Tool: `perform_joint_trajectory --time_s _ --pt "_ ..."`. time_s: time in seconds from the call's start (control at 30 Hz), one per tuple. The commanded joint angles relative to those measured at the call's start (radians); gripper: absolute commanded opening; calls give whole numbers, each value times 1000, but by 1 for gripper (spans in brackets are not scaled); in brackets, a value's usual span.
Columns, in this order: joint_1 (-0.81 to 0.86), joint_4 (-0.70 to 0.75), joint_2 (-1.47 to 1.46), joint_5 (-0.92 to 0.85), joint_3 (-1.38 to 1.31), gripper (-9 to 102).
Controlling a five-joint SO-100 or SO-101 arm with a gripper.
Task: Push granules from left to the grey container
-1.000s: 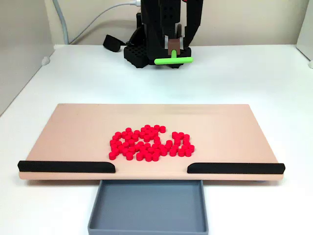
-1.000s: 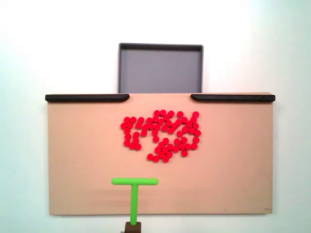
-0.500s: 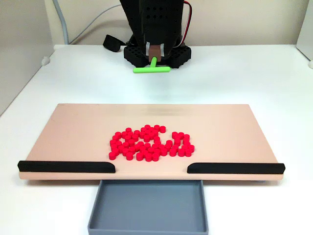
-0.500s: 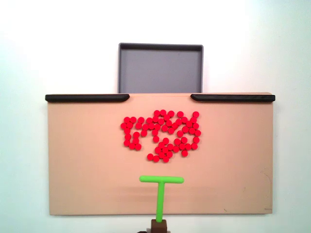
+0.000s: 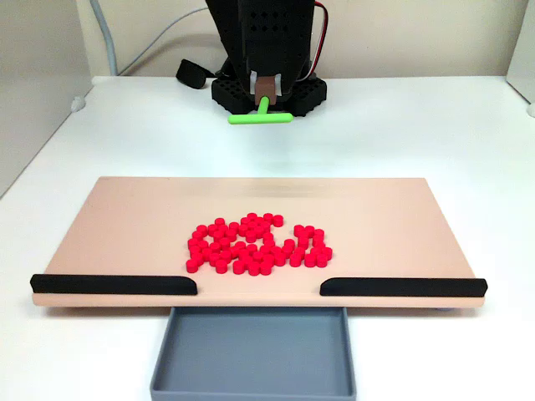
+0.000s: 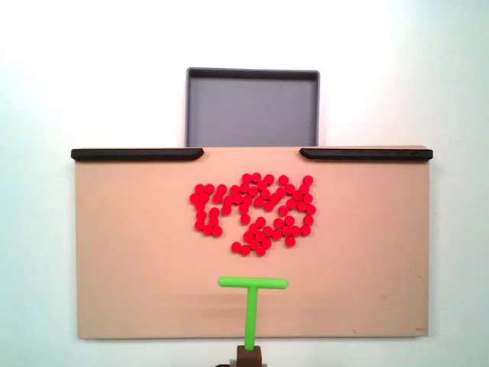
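While the black arm [image 5: 266, 42] stands at the far end of the white table [image 5: 401, 125], its gripper [image 5: 264, 90] is pinching the stem of a green T-shaped stick [image 5: 261, 116], crossbar pointing toward the board. The jaw tips are mostly hidden by the arm body, so the grip is probably just on a brown block [image 6: 248, 356] at the stick's base; can't confirm finger contact.

In the top-down fixed view the stick's [image 6: 251, 310] crossbar sits above the beige board [image 6: 122, 252], near its lower edge, apart from the granules [image 6: 254, 212]. Whether it touches the board I can't tell.

Granules: loose red cluster around the board's middle [image 5: 257, 244], all on the board, between the stick and the gap in the two black strips [image 5: 114, 285] [image 5: 403, 287].

The grey container [image 5: 252, 387] sits just beyond that gap, tucked under the board edge; nothing red inside it [image 6: 252, 76].
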Motion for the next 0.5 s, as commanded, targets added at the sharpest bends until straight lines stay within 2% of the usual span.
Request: perform_joint_trajectory --time_s 0.0,0.47 --pt "2 -6 -2 0 -21 0" --pt "-20 -6 11 48 -21 0"
